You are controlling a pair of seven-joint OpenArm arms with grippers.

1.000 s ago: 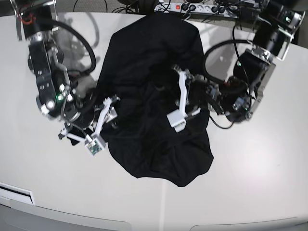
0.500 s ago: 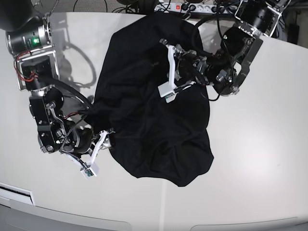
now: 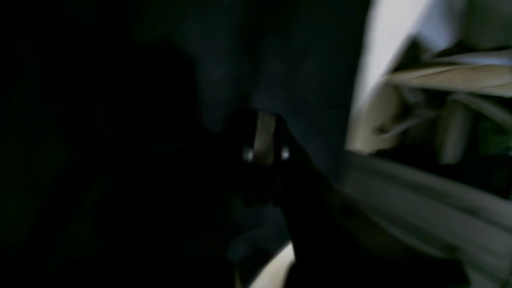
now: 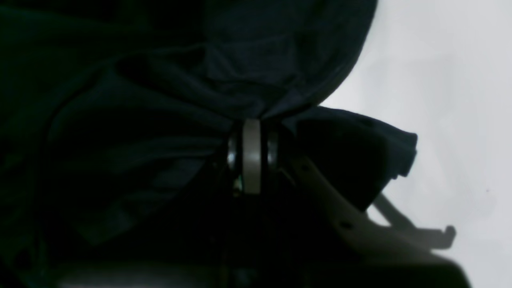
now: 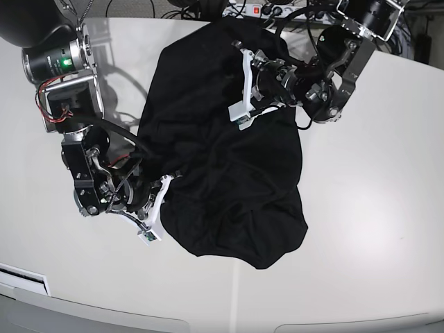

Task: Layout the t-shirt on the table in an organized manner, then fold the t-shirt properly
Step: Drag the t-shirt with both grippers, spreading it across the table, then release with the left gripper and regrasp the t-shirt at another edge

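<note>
A: Item one, the garment?

B: One t-shirt (image 5: pixel 222 146), plain black, soft fabric, lying crumpled in the middle of the surface (image 5: pixel 374 229), off-white and glossy. The cloth runs from the far edge toward the near side, bunched into folds, not spread flat. Its lower lobe rests on the surface, rounded and loose.

A: Item two, the right end effector?

B: Right end effector (image 5: pixel 158 201), at the left side of the base view, low against the shirt's left edge. Jaws closed narrow on a gathered fold of the t-shirt; the right wrist view shows the cloth (image 4: pixel 224 88) drawn into a pinch right at the white finger (image 4: pixel 252 156), with bare surface (image 4: pixel 448 80) beside it.

A: Item three, the left end effector?

B: Left end effector (image 5: pixel 243 104), at the upper right of the base view, over the shirt's upper part. Jaws closed together. The left wrist view is dark and blurred: black fabric (image 3: pixel 304 80) hangs around the pale fingertip (image 3: pixel 264 136), but whether cloth is pinched there I cannot tell.

A: Anything else?

B: A power strip (image 5: pixel 267 10) with cables at the far edge of the surface.
</note>
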